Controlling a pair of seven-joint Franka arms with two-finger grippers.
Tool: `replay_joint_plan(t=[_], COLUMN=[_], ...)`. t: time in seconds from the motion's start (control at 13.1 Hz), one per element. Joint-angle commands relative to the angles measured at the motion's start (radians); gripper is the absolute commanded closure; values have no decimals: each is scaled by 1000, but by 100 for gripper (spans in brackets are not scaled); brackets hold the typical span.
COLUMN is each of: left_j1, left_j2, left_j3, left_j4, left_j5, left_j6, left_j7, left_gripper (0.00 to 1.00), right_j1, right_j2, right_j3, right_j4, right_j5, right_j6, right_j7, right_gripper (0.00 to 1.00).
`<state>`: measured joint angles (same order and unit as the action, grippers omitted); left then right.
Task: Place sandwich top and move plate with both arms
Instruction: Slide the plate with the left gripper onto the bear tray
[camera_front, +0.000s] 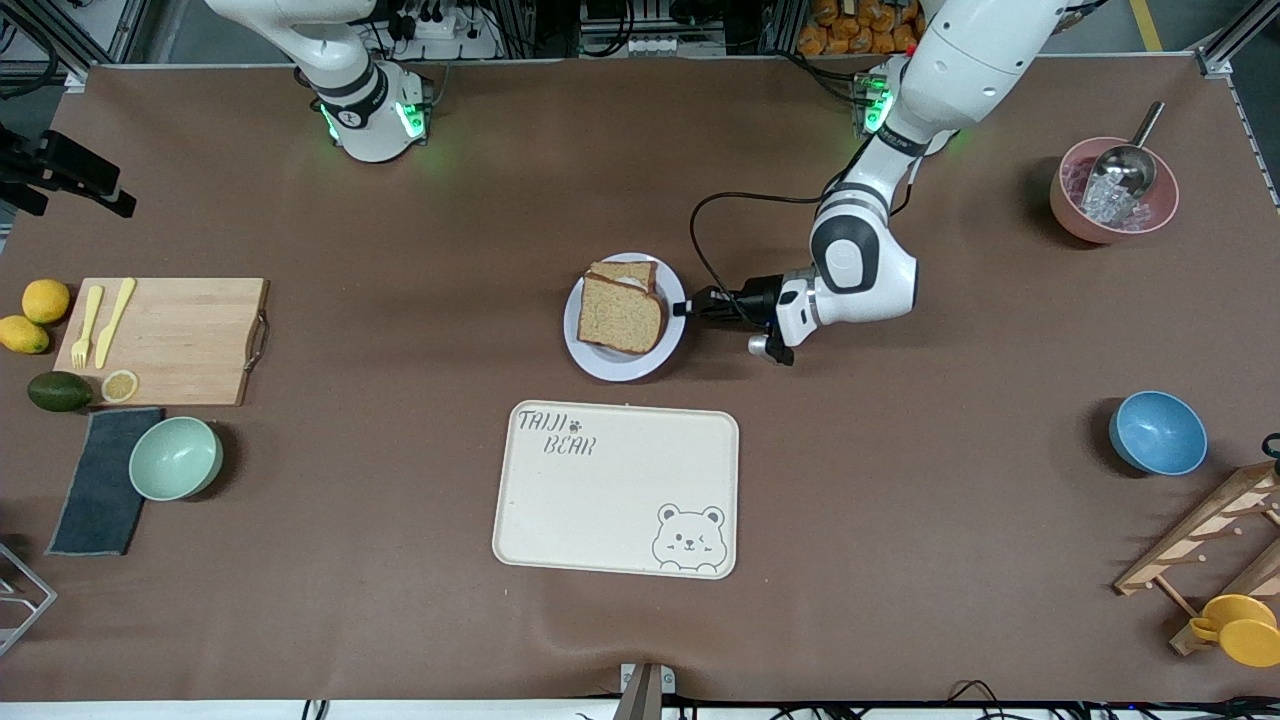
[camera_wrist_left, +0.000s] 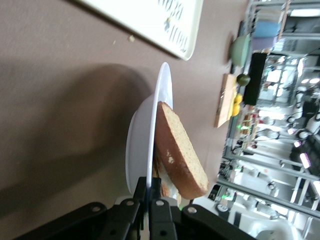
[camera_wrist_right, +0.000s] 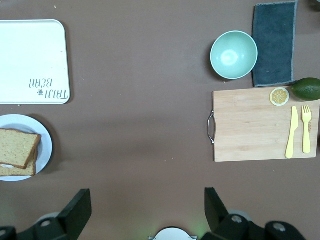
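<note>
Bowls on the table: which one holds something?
The pink bowl at the left arm's end, holding a metal scoop. The blue bowl and green bowl show nothing inside.

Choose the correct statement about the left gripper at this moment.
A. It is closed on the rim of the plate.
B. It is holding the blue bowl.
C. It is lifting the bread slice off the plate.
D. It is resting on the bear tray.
A. The left gripper has its fingers pinched on the rim of the plate, while the sandwich top lies on the stack untouched.
</note>
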<state>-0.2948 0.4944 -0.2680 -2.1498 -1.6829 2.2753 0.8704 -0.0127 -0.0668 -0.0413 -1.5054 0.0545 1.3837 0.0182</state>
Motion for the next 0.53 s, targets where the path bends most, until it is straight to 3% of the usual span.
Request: replay_joint_plan(t=[0.0, 0.15, 0.46], left_j1=[139, 187, 181], left_j2=[-31, -28, 22], left_j3=[-112, -151, -152], left_j4=[-16, -2, 79], left_j5=[-92, -157, -378], left_j6=[-33, -33, -33], left_j7=[77, 107, 208], left_gripper=[100, 100, 100], right_j1=[-13, -13, -7], right_j2=[8, 9, 9], right_j3=[11, 11, 12], right_j4=[13, 13, 13], right_j5=[-18, -16, -19], right_j6=[-2, -3, -6], right_j7=[-14, -11, -3], right_gripper=[0, 0, 0])
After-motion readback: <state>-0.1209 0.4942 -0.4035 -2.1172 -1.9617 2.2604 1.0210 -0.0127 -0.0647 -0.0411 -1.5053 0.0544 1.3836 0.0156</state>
